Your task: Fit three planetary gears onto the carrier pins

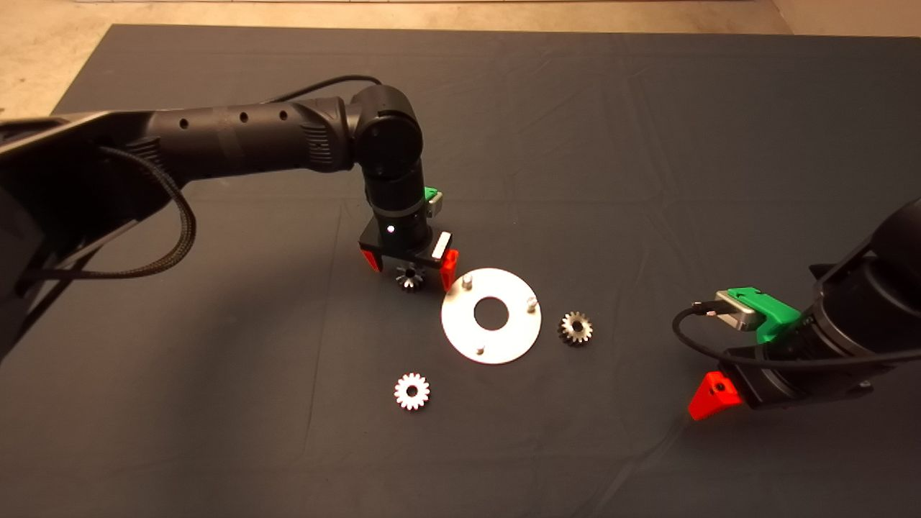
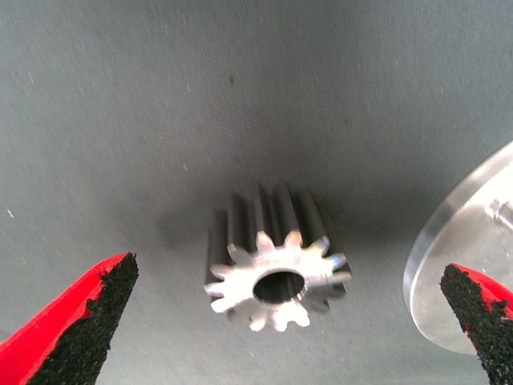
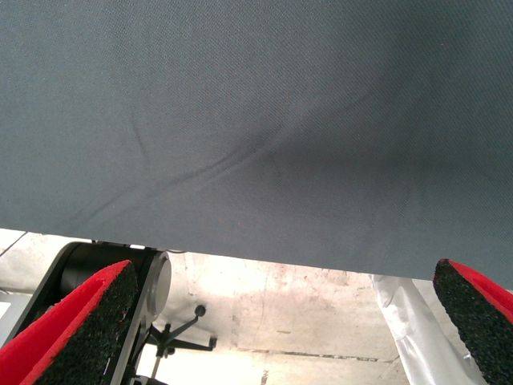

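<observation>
Fingers of left gripper (image 1: 410,262) spread around one gear (image 1: 409,278) — disc (image 1: 460,320) pins bare.

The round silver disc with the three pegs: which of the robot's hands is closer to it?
The left. The left hand hangs open over a gear right beside the disc, one finger almost at its rim. The right hand waits open, well off to the disc's other side.

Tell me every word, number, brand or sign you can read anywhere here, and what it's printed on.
None: no view shows any readable text.
The disc, its three pins and the three gears show bare metal, no markings.
The left pincer, open around one gear, and the right pincer, waiting open at the mat's edge, carry no label that shows.
</observation>
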Robot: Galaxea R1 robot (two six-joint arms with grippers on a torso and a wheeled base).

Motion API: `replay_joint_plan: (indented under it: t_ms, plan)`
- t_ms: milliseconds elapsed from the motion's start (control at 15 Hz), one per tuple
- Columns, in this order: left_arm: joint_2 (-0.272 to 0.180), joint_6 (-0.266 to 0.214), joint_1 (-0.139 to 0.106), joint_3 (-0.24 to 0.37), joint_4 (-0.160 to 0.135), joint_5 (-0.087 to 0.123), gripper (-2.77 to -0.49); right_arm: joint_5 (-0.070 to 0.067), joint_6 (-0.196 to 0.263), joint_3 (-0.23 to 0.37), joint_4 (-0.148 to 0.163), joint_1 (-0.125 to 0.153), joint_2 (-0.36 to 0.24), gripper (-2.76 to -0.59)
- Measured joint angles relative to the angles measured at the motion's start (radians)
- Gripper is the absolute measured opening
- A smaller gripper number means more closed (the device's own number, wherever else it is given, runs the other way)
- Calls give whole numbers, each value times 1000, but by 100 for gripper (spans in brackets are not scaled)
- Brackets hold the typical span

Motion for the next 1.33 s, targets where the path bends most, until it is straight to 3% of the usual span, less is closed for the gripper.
replay_joint_plan:
  t_ms: [333,667,1000,1333]
  plan:
    - [0,32,0,-14,0,-3,-59,0,0,0,0,0,0,-60]
    - [0,34,0,-14,0,-3,-60,0,0,0,0,0,-1,-60]
    - [0,35,1,-14,0,-3,-87,0,0,0,0,0,-1,-60]
    - [0,36,3,-14,0,-3,-88,0,0,0,0,0,-1,-60]
